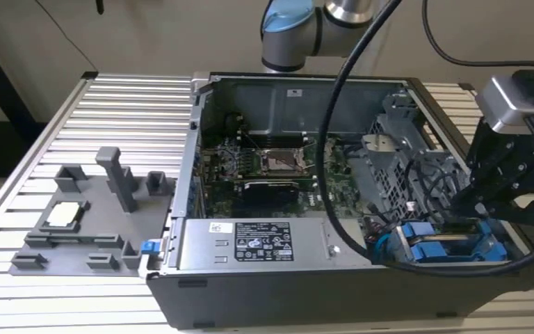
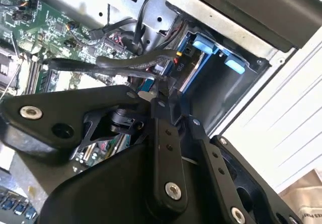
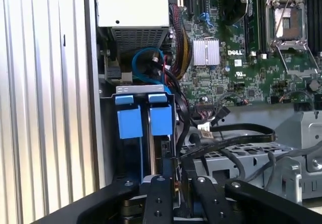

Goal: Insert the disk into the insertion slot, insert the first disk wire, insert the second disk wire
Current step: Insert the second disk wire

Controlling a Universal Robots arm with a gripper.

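Observation:
The disk (image 1: pixel 445 245), in its bright blue carrier, sits in the insertion slot (image 1: pixel 495 256) at the case's front corner, on the exterior view's right. Its two blue tabs (image 3: pixel 138 121) face outward, and the disk's silver edge (image 2: pixel 195 67) shows between the frame rails. My gripper (image 1: pixel 462 213) hangs just over the disk's inner end. In both wrist views its fingers are drawn together on the plug of a black disk wire (image 2: pixel 121 63) pressed against the disk's connector end. Which of the two wires this is cannot be told. The gripper (image 2: pixel 162 101) (image 3: pixel 175 172) hides the plug itself.
The grey power-supply box (image 1: pixel 248 243) with a white sticker lies beside the slot. The green motherboard (image 1: pixel 267 167) fills the case floor, and a metal drive cage (image 1: pixel 399 142) with loose black cables crowds the gripper. A grey fixture (image 1: pixel 91 216) stands on the slatted table at the exterior view's left.

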